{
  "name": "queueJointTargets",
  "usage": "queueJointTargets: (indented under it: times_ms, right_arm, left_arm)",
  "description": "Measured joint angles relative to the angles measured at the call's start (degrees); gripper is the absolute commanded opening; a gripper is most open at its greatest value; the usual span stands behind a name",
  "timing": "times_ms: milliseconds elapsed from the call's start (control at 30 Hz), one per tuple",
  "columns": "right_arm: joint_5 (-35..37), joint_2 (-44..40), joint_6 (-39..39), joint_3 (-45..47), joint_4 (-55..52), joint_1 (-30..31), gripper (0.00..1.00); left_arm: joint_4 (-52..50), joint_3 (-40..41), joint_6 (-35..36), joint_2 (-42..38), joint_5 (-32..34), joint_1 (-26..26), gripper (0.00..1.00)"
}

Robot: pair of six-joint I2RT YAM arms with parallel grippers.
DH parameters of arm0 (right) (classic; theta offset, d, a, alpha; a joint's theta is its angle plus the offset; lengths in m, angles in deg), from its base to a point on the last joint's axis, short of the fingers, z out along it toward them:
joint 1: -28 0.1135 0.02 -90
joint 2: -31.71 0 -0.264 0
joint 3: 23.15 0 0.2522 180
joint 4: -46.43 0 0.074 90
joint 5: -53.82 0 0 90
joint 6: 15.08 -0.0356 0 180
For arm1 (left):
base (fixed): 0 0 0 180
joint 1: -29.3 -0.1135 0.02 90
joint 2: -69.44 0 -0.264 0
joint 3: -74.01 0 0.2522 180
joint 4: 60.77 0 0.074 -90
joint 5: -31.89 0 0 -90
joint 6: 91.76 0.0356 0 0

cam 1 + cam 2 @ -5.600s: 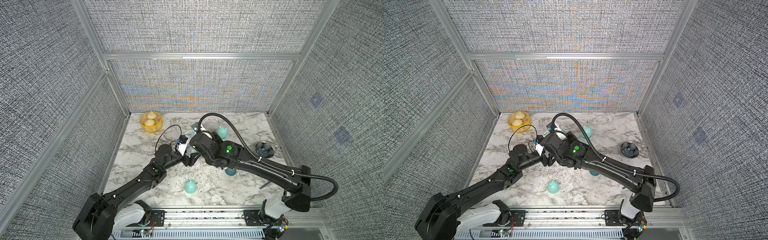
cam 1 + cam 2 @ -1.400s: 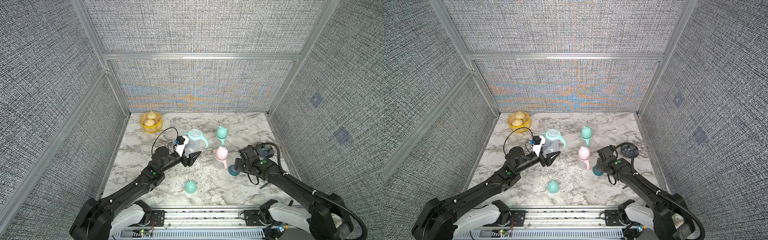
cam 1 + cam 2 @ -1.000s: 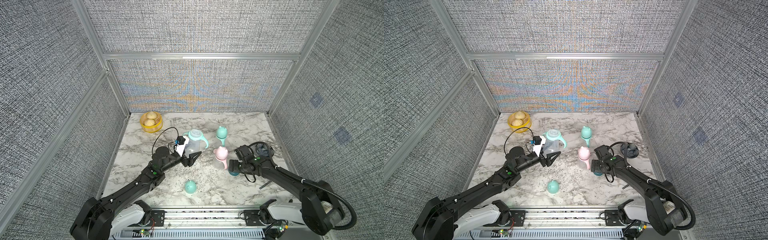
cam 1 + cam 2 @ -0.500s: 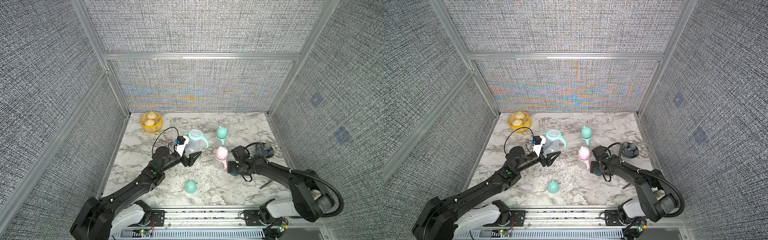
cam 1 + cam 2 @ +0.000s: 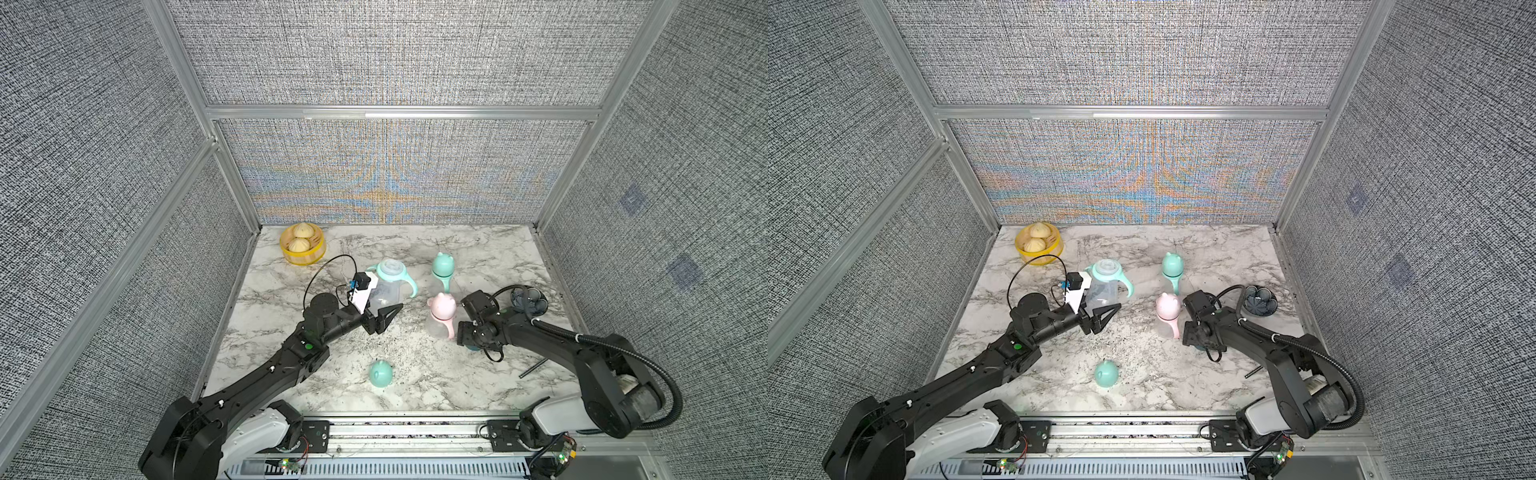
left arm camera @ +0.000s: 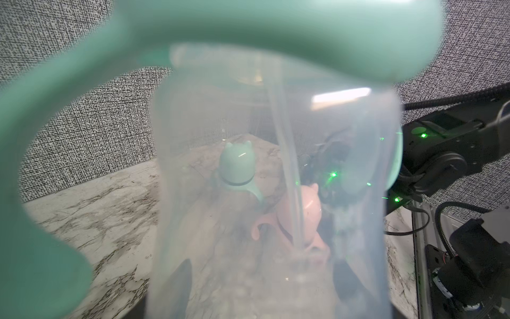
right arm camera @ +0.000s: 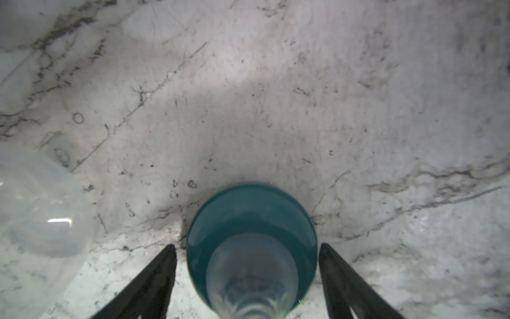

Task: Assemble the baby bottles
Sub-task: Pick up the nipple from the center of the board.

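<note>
My left arm (image 5: 291, 361) reached out level, well above the table, from the near-left corner toward the middle of the surface (image 5: 478, 257). Its jaws were closed on the lower body of the bottle (image 5: 388, 293), which rose from them with its mint handle ring on top and no cap. My right arm (image 5: 540, 336) came in from the near right, forearm running low, with the wrist turned down just beside the pink bottle (image 5: 441, 316).

In both top views that wrist hid its own jaws. The right wrist view gave them to me: spread wide, one finger (image 7: 154, 276) on each side of the teal collar (image 7: 251, 218). A thin gap of marble showed on both sides, so nothing was gripped. The collar sat on the surface, its clear nipple pointing up at the camera.

The left wrist view was filled by the held bottle. Through its wall I made out blurred dark fingers either side of its base, and beyond them the mint bottle (image 6: 236, 165) and the pink one. Only the top views showed the loose cap (image 5: 381, 374) near the front edge, well apart from both arms.
</note>
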Motion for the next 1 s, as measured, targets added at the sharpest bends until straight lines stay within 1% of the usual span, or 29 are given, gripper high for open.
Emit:
queueJointTargets:
  times_ms: [267, 500, 767, 1000]
  right_arm:
    - [-0.11, 1.42, -0.44, -0.11, 0.7, 0.55, 0.74]
    - [0.44, -0.42, -0.39, -0.59, -0.85, 0.52, 0.68]
    - [1.55, -7.82, 2.67, -5.11, -6.21, 0.52, 0.62]
    - [1.88, -16.0, 6.54, -12.33, -14.25, 0.79, 0.57]
  left_arm:
    - [-0.02, 0.0, 0.0, 0.09, 0.0, 0.0, 0.0]
    - [0.09, 0.26, 0.17, 0.17, -0.04, 0.0, 0.0]
    - [2.64, 2.6, 2.19, 2.95, -2.71, 0.0, 0.0]
    - [9.05, 4.57, 3.45, 7.04, -7.1, 0.02, 0.0]
